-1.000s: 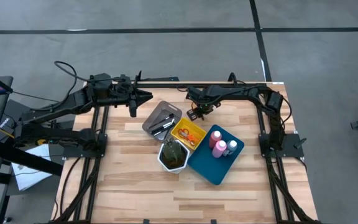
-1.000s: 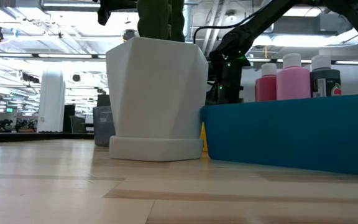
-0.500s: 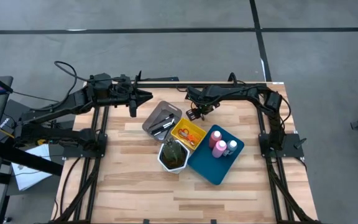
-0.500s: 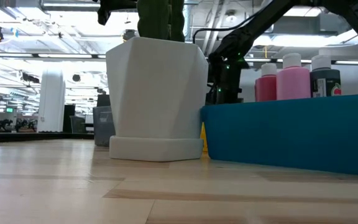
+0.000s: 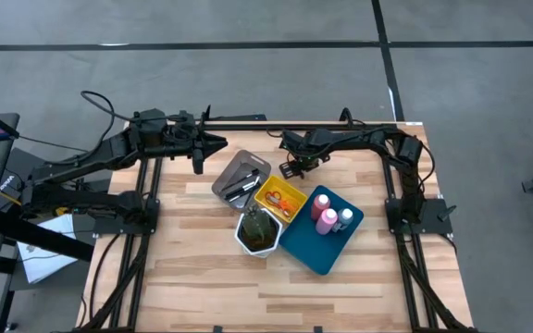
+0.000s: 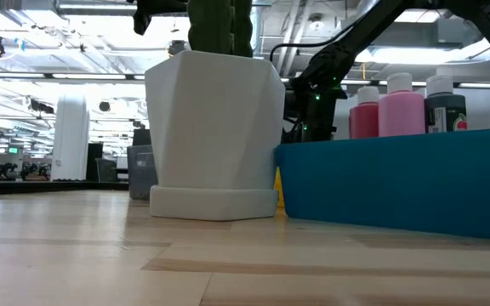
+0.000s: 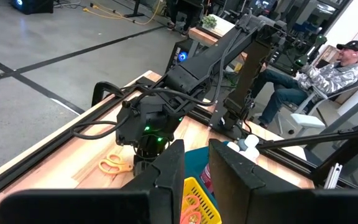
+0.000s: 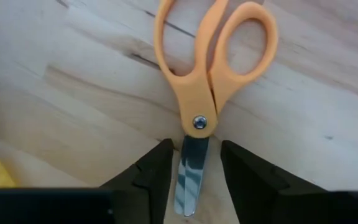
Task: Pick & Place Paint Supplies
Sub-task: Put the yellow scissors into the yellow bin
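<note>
The right gripper (image 8: 191, 171) is hovering spread over the orange scissors (image 8: 207, 81), blades lying between its fingers on the table (image 8: 73, 81). Pickup is underway; next it needs closing, then lifting.

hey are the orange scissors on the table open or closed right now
Closed. In the right wrist view the orange scissors' two handle loops touch and the blades form one strip, lying flat on the table between the right gripper's fingers.

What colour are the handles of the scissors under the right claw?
Orange; the scissors show best in the right wrist view.
</note>
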`<action>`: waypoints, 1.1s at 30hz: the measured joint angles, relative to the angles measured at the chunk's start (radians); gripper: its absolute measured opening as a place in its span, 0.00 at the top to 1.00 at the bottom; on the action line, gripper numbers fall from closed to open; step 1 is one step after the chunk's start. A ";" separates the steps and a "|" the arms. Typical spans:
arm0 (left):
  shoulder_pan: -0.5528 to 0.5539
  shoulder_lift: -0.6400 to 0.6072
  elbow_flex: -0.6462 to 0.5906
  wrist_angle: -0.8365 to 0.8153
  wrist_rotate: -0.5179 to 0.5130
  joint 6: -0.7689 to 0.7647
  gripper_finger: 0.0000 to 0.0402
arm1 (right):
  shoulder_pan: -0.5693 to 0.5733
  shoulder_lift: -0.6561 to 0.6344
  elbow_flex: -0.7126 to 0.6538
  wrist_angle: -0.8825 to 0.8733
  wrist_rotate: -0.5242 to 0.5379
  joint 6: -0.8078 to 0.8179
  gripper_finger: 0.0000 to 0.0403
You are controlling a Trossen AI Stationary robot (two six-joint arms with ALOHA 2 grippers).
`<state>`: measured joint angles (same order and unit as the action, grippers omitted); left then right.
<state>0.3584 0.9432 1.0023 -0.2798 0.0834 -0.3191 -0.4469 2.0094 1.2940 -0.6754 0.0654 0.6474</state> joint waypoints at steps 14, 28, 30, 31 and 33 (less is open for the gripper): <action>0.000 0.000 0.000 0.000 0.000 0.000 0.83 | 0.001 0.004 -0.004 0.000 0.003 0.000 0.96; 0.000 0.000 0.000 0.000 0.000 0.000 0.83 | 0.019 -0.004 -0.004 0.010 -0.001 -0.001 0.97; 0.000 0.000 0.000 0.000 0.000 0.000 0.83 | 0.024 -0.011 -0.005 0.011 -0.003 -0.003 0.97; 0.000 0.000 0.000 0.000 0.000 0.000 0.83 | 0.026 -0.016 -0.006 0.011 -0.005 -0.003 0.97; 0.000 0.000 0.000 0.000 0.000 0.000 0.83 | 0.028 -0.034 -0.010 0.004 -0.020 0.000 0.98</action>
<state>0.3584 0.9432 1.0020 -0.2802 0.0834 -0.3187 -0.4187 1.9757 1.2843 -0.6713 0.0456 0.6471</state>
